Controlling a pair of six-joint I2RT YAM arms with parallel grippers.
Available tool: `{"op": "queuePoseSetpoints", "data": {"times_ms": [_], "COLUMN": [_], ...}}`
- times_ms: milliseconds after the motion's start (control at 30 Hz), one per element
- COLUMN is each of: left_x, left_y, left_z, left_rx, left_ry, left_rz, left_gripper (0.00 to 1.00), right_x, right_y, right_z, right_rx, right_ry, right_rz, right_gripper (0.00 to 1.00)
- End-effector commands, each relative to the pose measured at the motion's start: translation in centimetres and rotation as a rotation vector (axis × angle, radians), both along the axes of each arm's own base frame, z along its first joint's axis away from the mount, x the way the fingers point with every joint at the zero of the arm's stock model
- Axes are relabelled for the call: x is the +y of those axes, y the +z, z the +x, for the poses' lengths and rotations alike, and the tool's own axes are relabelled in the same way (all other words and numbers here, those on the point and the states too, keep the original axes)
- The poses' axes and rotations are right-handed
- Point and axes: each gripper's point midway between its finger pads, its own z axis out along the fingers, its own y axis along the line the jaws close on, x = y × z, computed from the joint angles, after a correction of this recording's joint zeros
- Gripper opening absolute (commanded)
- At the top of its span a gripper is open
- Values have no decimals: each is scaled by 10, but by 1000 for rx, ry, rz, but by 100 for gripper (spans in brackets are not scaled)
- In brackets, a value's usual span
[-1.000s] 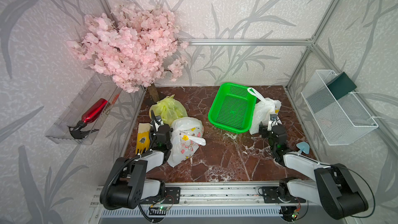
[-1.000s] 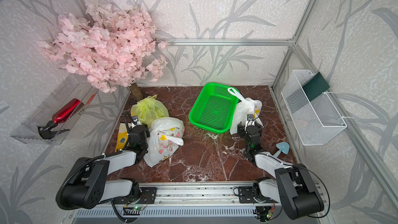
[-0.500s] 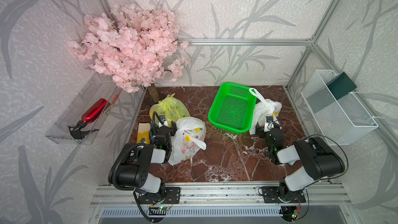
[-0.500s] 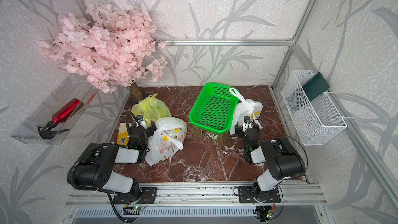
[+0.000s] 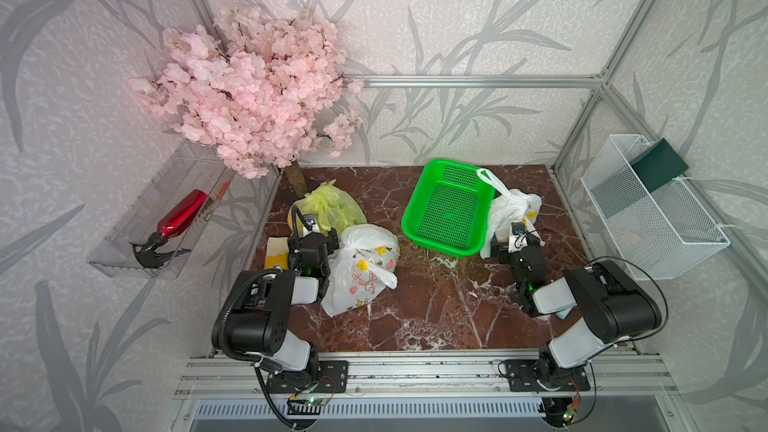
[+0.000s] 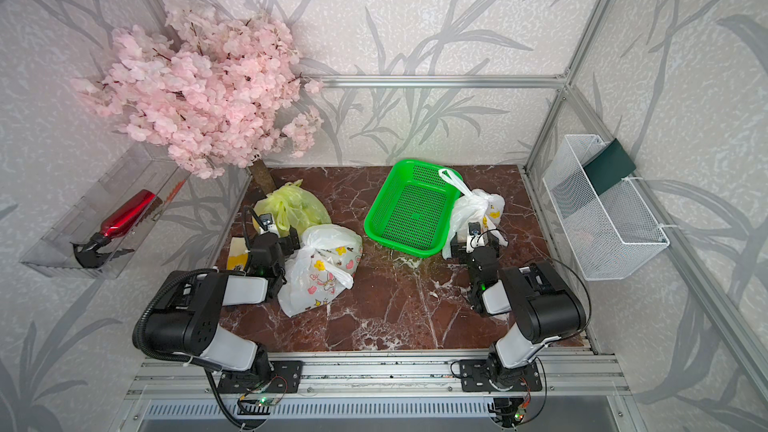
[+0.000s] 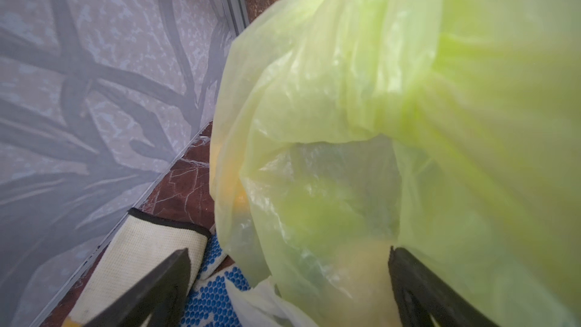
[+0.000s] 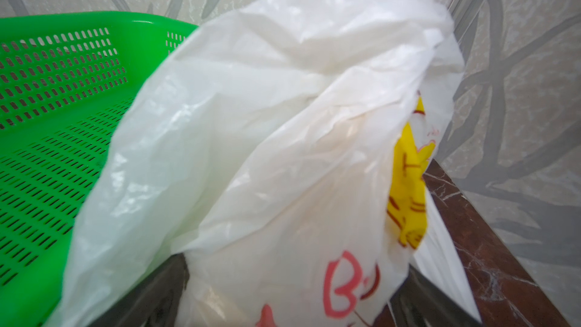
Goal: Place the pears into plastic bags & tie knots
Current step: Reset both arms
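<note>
Three tied plastic bags lie on the marble table [image 5: 428, 309]. The yellow-green bag [image 5: 328, 207] [image 7: 345, 105] is at the back left, its knot [image 5: 329, 189] on top. A white cartoon-print bag [image 5: 361, 268] lies in front of it with its knot [image 5: 352, 248]. Another white bag [image 5: 513, 211] [image 8: 283, 121] leans on the green basket [image 5: 449, 209], its knot [image 5: 523, 200] on top. The pears show only as dim yellow and green shapes [image 7: 314, 212] through the film. My left gripper [image 5: 312, 232] [image 7: 289, 254] is open against the yellow-green bag. My right gripper [image 5: 515, 243] [image 8: 294, 268] is open around the right white bag's bulge.
A white glove with blue dots [image 5: 276, 251] [image 7: 141, 253] lies by the left wall. The pink blossom tree [image 5: 249, 89] overhangs the back left corner. A clear shelf holds a red spray bottle [image 5: 183, 214], and a white wire basket [image 5: 648, 218] hangs on the right wall.
Both arms have folded their elbows up from lying low and stretched out. Both sets of jaws have spread wider. The two left bags have shifted slightly to the right; the right white bag has barely moved.
</note>
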Motion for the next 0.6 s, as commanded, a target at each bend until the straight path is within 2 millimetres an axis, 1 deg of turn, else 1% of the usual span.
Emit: {"op": "queuePoseSetpoints", "data": {"times_ms": [0, 100, 267, 567], "left_x": [3, 3, 3, 3], "left_y": [1, 1, 1, 1], "left_z": [2, 2, 2, 2], "left_rx": [0, 1, 0, 2], "left_ry": [19, 17, 17, 18], "left_rz": [-16, -16, -16, -16], "left_gripper": [99, 99, 99, 99], "right_x": [-1, -1, 1, 0], "right_y": [7, 6, 3, 3], "right_z": [7, 9, 18, 18], "right_rx": [-19, -7, 45, 44], "right_ry": [-14, -16, -17, -19], "right_rz": [-6, -8, -14, -13], "right_gripper": [99, 99, 99, 99]}}
